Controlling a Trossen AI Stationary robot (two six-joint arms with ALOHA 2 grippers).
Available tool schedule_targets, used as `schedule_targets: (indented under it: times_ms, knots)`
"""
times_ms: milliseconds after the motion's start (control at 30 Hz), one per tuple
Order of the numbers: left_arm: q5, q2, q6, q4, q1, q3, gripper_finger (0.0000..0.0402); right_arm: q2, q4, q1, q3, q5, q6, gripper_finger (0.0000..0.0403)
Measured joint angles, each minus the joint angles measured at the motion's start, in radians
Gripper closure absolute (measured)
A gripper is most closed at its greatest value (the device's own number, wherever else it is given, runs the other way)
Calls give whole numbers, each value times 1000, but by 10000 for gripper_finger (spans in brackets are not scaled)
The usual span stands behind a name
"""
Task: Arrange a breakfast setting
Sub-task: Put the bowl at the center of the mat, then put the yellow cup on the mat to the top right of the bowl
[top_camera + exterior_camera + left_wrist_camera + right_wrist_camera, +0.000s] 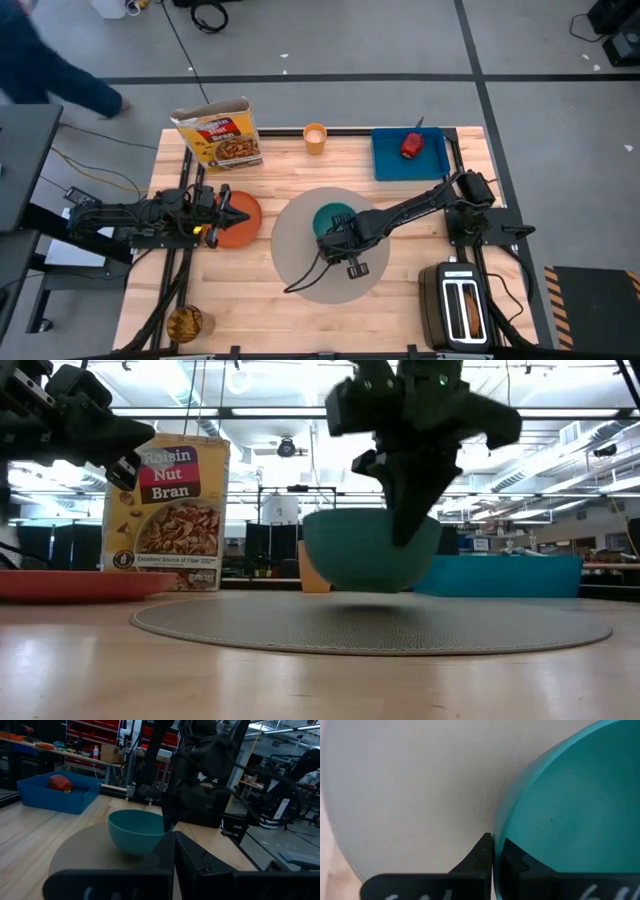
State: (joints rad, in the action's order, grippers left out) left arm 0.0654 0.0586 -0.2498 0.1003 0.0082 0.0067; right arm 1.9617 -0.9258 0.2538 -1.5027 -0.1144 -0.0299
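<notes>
A teal bowl (333,218) is over the far half of the round grey mat (300,262). My right gripper (343,243) is shut on the bowl's rim; the bowl also shows in the low view (360,555). The orange plate (243,225) lies on the table left of the mat. My left gripper (236,212) is shut and empty, raised above the plate (70,582). The small orange cup (315,138) stands at the far edge. The red thing (412,146) lies on the blue board (390,160). The brown jar (185,323) is near left. No spoon is in view. My right gripper pinches the bowl's rim (496,832) on its near side, one finger inside the bowl and one outside. The fingers come from above, pointing down. The bowl is upright and low over the mat; I cannot tell whether its base touches.
A Raisin Nut Bran box (220,135) stands far left. A black toaster (460,310) stands near right. A person's blue trouser leg shows beyond the table's far left corner. Bare wood lies between the mat and the blue board.
</notes>
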Motion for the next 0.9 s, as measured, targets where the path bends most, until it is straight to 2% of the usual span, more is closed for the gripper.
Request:
schedule_targets:
  times_ms: [167,400,700,800,900]
  knots:
    - [0,0,0,0,0,0,390,0,13,1,16,-36,0,364]
    - [0,0,0,0,0,0,390,0,6,2,9,-42,17,299]
    - [0,0,0,0,0,0,390,-2,-93,1,-175,-59,-8,232]
    - [0,0,0,0,0,0,390,-2,-121,-11,-258,-148,-56,216]
    - [0,0,-1,0,0,0,390,-2,-92,-39,-322,-321,-100,208]
